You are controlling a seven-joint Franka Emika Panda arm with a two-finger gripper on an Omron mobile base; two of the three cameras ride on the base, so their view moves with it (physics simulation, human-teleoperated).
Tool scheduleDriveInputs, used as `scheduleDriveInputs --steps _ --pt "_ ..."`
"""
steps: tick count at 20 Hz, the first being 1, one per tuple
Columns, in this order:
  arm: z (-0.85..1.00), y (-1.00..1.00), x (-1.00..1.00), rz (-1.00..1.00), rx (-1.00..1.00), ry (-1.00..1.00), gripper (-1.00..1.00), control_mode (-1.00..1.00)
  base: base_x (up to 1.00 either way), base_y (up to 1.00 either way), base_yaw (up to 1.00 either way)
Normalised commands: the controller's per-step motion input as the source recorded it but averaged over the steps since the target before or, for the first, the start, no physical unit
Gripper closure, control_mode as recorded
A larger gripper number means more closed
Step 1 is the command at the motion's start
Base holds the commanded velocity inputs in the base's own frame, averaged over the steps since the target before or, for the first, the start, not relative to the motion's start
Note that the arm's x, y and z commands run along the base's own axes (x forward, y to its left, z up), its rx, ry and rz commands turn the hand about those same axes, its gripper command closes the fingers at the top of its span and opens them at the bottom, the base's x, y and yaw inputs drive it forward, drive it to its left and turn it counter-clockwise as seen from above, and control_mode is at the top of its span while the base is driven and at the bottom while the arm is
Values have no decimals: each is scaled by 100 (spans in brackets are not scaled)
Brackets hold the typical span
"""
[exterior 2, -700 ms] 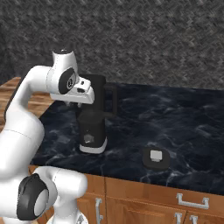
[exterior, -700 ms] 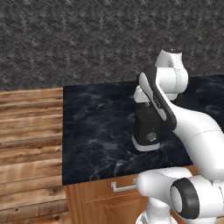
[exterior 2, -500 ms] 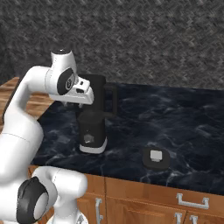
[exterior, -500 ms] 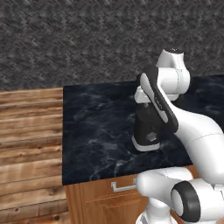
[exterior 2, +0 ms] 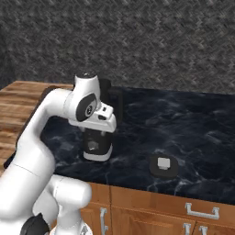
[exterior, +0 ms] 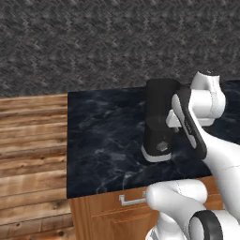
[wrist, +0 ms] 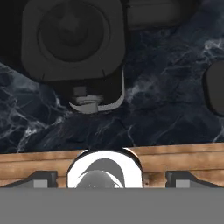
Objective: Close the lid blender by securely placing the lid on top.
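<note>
While the lid (exterior 2: 164, 165) lies on the surface (exterior 2: 193, 137) well apart from the open-topped blender (exterior: 160, 121), nothing is done; the hand (wrist: 111, 178) holds nothing, tips spread.

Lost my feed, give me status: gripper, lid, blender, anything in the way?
Gripper open, empty, in front of the blender. Lid lies on the countertop, apart from the blender. Blender jar open on top; nothing between them.

Our white arm rises from the base, bends at its dark elbow and reaches forward over the counter's front edge; our gripper (wrist: 111, 176) points straight down, its two dark fingertips (wrist: 41, 177) set wide apart, holding nothing.
</note>
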Motion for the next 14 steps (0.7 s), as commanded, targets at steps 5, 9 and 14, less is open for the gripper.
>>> scheduleDriveInputs --steps 5,9,14 --pt "-38 -100 -46 -5 9 0 -100 -100 0 0 0" --pt "-17 -100 -2 -12 21 0 -100 -100 0 0 0" --pt "-35 -79 23 -6 7 2 -100 -100 0 0 0"
